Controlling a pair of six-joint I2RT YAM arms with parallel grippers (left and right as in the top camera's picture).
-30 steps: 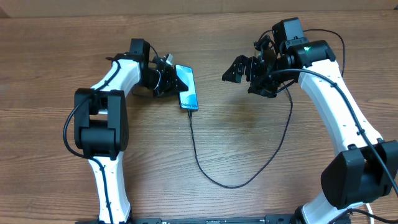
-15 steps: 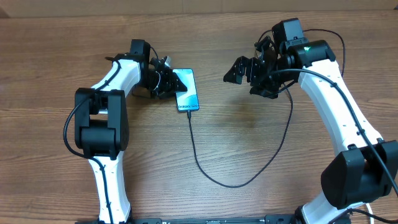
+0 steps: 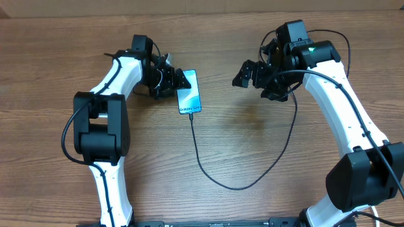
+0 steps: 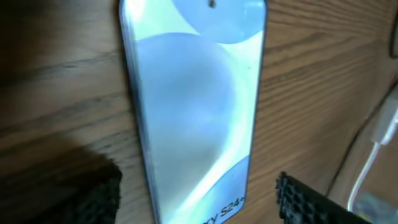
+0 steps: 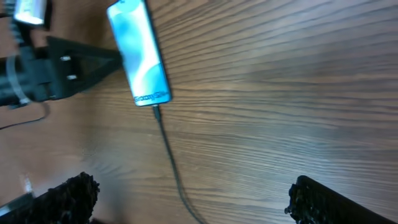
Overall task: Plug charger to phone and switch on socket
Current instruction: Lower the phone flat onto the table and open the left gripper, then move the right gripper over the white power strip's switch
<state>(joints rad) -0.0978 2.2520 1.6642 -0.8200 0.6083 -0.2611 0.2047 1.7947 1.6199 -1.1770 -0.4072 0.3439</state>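
The phone (image 3: 189, 92) lies flat on the wooden table, light blue screen up (image 4: 193, 106) (image 5: 140, 56). The charger (image 3: 201, 157) is a thin black cable whose tip sits in the phone's near short edge (image 5: 155, 112). It loops toward the front and back up under the right arm, where I lose it. My left gripper (image 3: 173, 81) (image 4: 199, 208) is open, one finger (image 4: 93, 193) on each side of the phone without touching it. My right gripper (image 3: 254, 77) (image 5: 196, 205) hangs open and empty to the phone's right. The socket is only partly in view.
A thin white wire (image 4: 373, 146) shows at the right edge of the left wrist view. The table's back edge (image 3: 202, 14) runs just behind both grippers. The charger's loop (image 3: 235, 187) lies in the middle front of the table.
The left gripper's jaws have spread apart and let go of the phone, which went from tilted to lying flat. The right gripper drifted slightly right, still open.
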